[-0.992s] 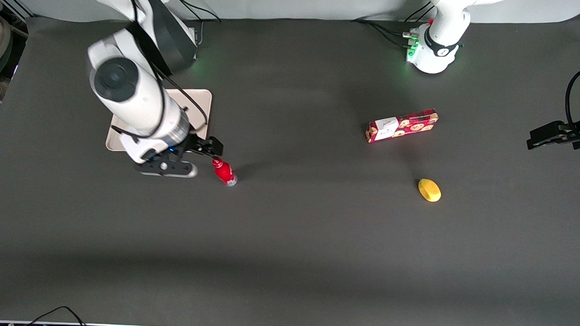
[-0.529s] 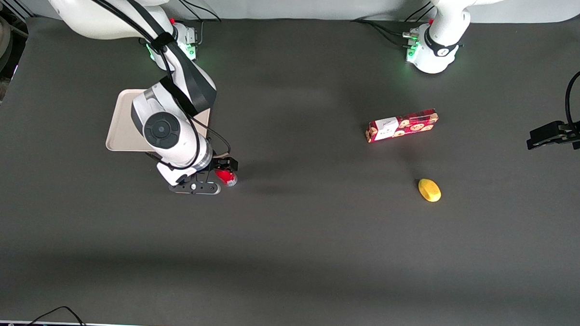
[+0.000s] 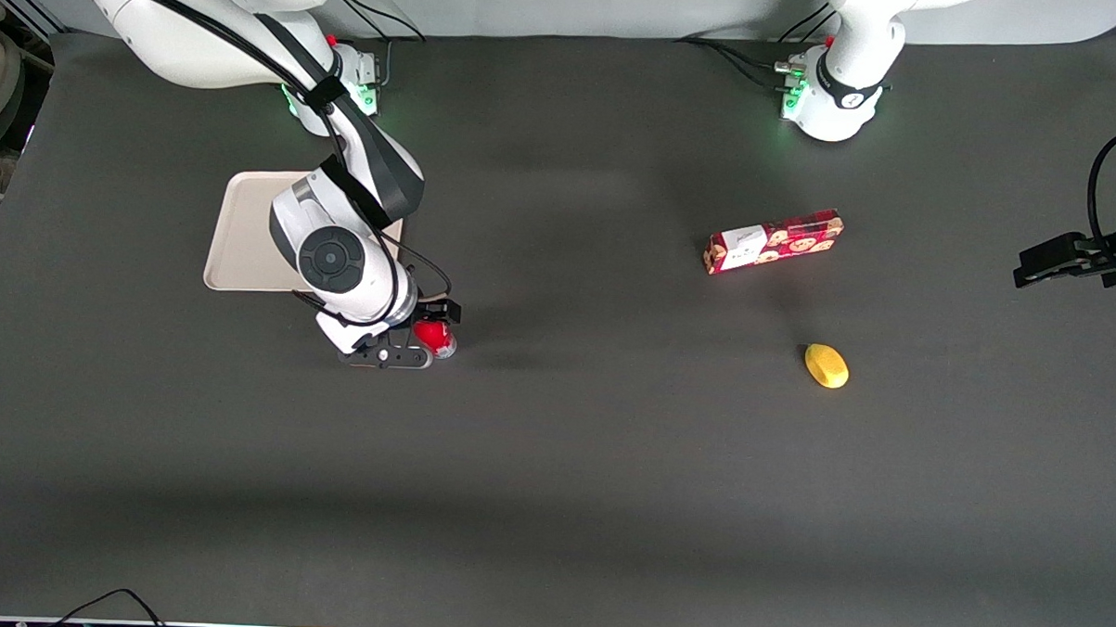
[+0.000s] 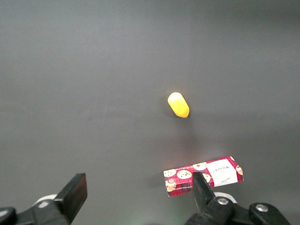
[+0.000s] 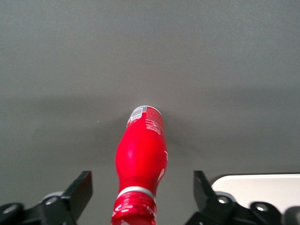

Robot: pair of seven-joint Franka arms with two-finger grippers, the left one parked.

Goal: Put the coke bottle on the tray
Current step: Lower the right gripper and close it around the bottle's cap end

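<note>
Coke bottle (image 5: 140,164) stands on the dark bench (image 3: 608,464) left of the front picture's middle, right between the wide-open fingers of the tool (image 3: 420,336), which grips nothing, with the tray (image 3: 245,233) just above-left.

A big dark gray cloth (image 3: 553,462) covers the whole table, smooth and flat. A pale wall (image 3: 578,3) runs along the table's upper edge in the front view. Black cables (image 3: 102,604) lie at the edge nearest the camera. Soft shadows (long, blurry ones) fall across the cloth.
</note>
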